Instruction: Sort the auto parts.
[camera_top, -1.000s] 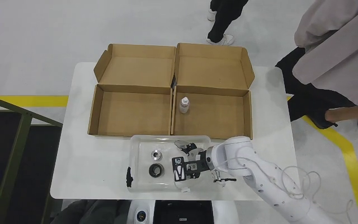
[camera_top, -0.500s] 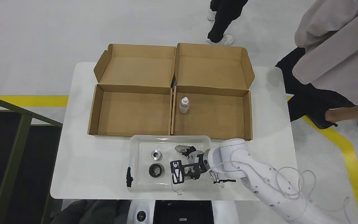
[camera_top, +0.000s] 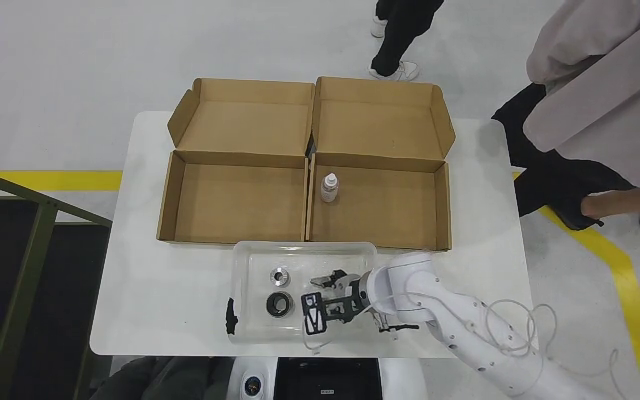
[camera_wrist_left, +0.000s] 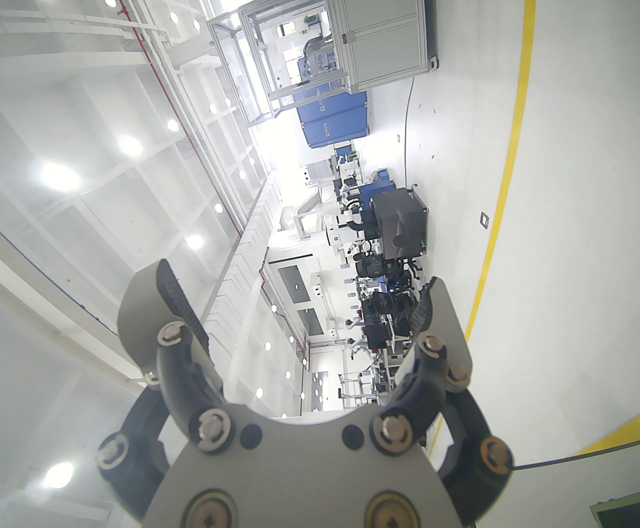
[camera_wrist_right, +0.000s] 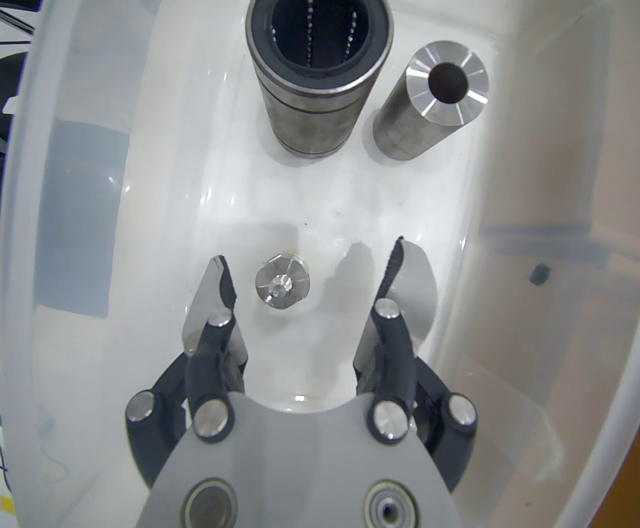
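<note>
Here — one bearing (camera_wrist_right: 317, 80), one sleeve (camera_wrist_right: 425, 115), one stud (camera_wrist_right: 282, 288) in tub (camera_wrist_right: 75, 210); both jaws wide.

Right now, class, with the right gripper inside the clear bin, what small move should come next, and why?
Probably close the right gripper on the small silver stud: its open fingers straddle it on the clear bin floor, while the linear bearing and steel sleeve stand farther ahead, untouched.
</note>
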